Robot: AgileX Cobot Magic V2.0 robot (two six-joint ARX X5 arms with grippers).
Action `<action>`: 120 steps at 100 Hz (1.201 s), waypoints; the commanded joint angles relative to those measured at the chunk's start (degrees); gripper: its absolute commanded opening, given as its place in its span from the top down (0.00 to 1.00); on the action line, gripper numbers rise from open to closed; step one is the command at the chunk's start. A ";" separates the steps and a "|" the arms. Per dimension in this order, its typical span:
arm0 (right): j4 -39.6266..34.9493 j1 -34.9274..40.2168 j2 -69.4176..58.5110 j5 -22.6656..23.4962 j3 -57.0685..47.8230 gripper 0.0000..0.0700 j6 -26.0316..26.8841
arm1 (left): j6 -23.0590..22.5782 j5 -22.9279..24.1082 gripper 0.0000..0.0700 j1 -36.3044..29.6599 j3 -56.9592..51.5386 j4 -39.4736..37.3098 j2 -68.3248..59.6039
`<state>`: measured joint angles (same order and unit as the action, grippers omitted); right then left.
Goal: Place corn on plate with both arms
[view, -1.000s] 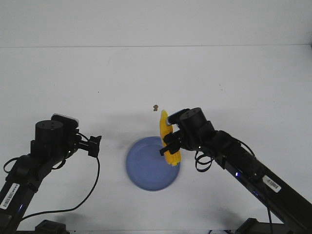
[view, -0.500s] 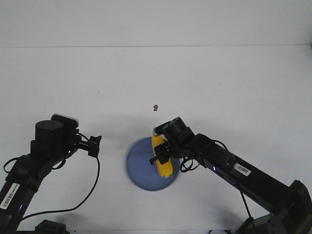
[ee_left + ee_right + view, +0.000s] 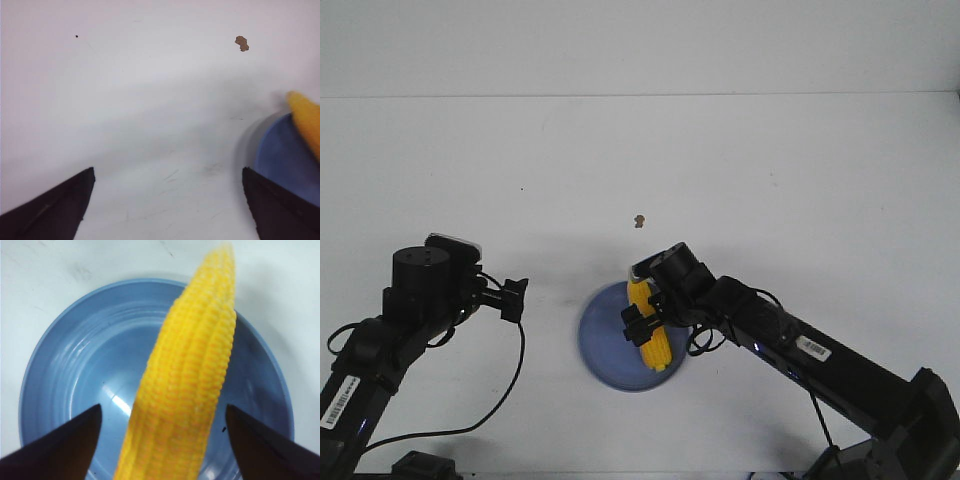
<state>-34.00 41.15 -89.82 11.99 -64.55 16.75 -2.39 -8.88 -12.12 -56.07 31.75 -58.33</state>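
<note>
The yellow corn (image 3: 651,331) lies lengthwise over the right half of the blue plate (image 3: 603,345), its pointed tip toward the far rim. My right gripper (image 3: 638,324) is over the plate with the corn between its jaws. In the right wrist view the corn (image 3: 190,380) runs up the middle of the plate (image 3: 85,355), and the right gripper (image 3: 162,440) is open, with a gap on each side of the cob. My left gripper (image 3: 513,298) is open and empty, left of the plate. In the left wrist view my left gripper (image 3: 167,200) shows the plate's rim (image 3: 285,160) and the corn's tip (image 3: 306,120).
A small brown crumb (image 3: 638,219) lies on the white table beyond the plate; it also shows in the left wrist view (image 3: 242,43). The right arm (image 3: 820,355) stretches from the front right corner to the plate.
My right gripper has carried the corn left from the plate's right rim to over the plate and lowered it. The left arm has not moved.
</note>
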 commanded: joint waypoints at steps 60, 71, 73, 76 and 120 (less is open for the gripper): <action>0.26 -14.21 18.01 -7.93 -0.61 0.20 -6.86 | 0.07 0.11 0.17 0.04 -0.57 -1.66 -0.31; -2.01 -18.38 24.52 -10.19 -0.42 0.20 -9.29 | 0.07 0.11 0.17 0.28 -0.57 -1.66 -0.02; -2.40 -19.17 25.79 -10.51 -0.35 0.20 -9.57 | 0.07 0.11 0.17 0.28 -0.57 -1.66 0.07; -3.04 -20.35 27.47 -10.91 -0.28 0.20 -9.97 | 0.07 0.11 0.17 0.35 -0.57 -1.66 0.28; -2.03 -29.94 51.65 -15.87 11.47 0.20 -11.04 | 1.90 0.11 0.17 3.17 0.70 -1.60 10.73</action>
<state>-37.19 11.16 -40.56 -3.44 -55.72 6.20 -1.06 -8.88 -9.19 -55.92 30.39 -49.19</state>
